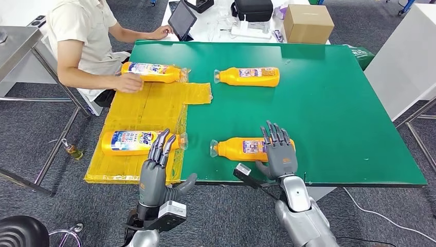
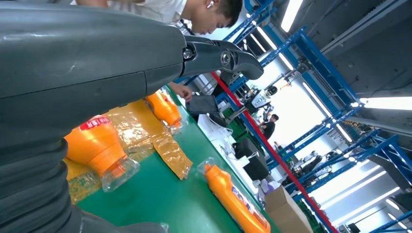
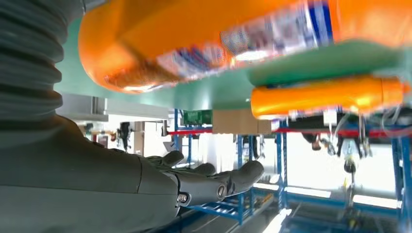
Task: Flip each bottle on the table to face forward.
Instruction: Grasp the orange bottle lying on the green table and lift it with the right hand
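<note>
Several orange detergent bottles lie on their sides on the green table [image 1: 329, 113]. The near-left bottle [image 1: 128, 142] rests on a yellow sheet with its big blue label up. My left hand [image 1: 154, 172] hovers open by that bottle's neck [image 2: 104, 155], fingers straight. The near-right bottle [image 1: 239, 148] shows a small label. Over its base end my right hand [image 1: 280, 154] is open; in the right wrist view the fingers [image 3: 214, 182] stay apart from this bottle [image 3: 194, 43]. A far-right bottle [image 1: 249, 76] lies alone. A person's hand rests on the far-left bottle [image 1: 154, 72].
A yellow plastic sheet [image 1: 154, 105] covers the table's left part. A person [image 1: 85, 36] sits at the far-left corner. Beyond the table a white desk holds a tablet [image 1: 181, 19], a black case [image 1: 253, 9] and a cardboard box [image 1: 307, 23].
</note>
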Controlling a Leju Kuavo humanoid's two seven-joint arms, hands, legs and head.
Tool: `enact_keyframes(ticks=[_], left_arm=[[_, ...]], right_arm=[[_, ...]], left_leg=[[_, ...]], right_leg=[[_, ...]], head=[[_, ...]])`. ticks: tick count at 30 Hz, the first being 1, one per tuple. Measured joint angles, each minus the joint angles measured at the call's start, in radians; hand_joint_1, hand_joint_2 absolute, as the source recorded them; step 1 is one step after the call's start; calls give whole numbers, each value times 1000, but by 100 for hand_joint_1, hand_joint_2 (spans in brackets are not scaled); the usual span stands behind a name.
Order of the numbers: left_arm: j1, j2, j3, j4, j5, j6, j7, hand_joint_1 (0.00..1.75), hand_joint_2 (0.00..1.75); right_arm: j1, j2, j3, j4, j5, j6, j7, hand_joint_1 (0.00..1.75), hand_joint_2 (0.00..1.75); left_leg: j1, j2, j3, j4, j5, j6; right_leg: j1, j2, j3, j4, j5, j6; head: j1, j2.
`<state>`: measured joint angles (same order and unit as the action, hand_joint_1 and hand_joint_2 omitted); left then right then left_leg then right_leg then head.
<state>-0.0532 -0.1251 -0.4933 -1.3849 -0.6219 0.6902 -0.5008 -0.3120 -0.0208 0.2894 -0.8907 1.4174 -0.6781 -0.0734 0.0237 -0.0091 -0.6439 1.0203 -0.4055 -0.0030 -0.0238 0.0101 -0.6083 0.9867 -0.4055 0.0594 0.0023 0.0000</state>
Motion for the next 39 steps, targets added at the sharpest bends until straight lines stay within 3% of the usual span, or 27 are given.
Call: enact_keyframes(ticks=[6,13,17,20,21,24,25,33,39], left_arm=[[0,0,-2,0,10,-7,0,0,175],[0,0,-2,0,24,-17,-4,0,175],[0,0,-2,0,36,-33,0,0,175],[0,0,-2,0,38,-41,2,0,175],[0,0,-2,0,38,-42,3,0,175],[1,0,-2,-1,39,-43,3,0,175],[1,0,-2,-1,40,-43,3,0,175],[9,1,-2,-19,85,-100,6,0,175],[15,1,-2,-33,148,-149,-13,0,175]], right_arm=[[-57,-13,29,76,-14,61,36,0,175],[-117,-22,38,164,-111,278,68,1,175],[-153,-26,46,210,-112,338,109,49,175],[-163,-31,52,232,-106,353,126,49,175],[-165,-34,55,237,-105,355,128,70,175],[-171,-39,61,248,-104,355,130,164,175],[-173,-40,62,250,-103,355,131,174,175],[-170,-60,75,238,-113,351,107,175,175],[-138,-90,73,167,-337,398,-97,175,175]], left_leg=[[0,0,0,0,0,0],[0,2,4,0,-1,0],[0,3,11,0,-2,0],[0,1,12,0,-2,0],[0,1,13,0,-1,1],[0,1,13,0,0,2],[0,1,13,0,1,2],[0,0,13,0,1,2],[0,0,13,0,0,1]], right_leg=[[0,0,0,0,0,0],[0,1,2,0,0,0],[0,2,5,-1,-1,-1],[0,1,7,-1,-2,-1],[0,1,8,-1,-2,0],[0,1,12,-1,0,1],[0,1,12,-1,0,1],[0,1,13,-1,0,1],[0,1,12,-1,0,1]], head=[[0,0],[0,0],[0,0],[0,0],[0,0],[0,0],[0,0],[0,0],[0,0]])
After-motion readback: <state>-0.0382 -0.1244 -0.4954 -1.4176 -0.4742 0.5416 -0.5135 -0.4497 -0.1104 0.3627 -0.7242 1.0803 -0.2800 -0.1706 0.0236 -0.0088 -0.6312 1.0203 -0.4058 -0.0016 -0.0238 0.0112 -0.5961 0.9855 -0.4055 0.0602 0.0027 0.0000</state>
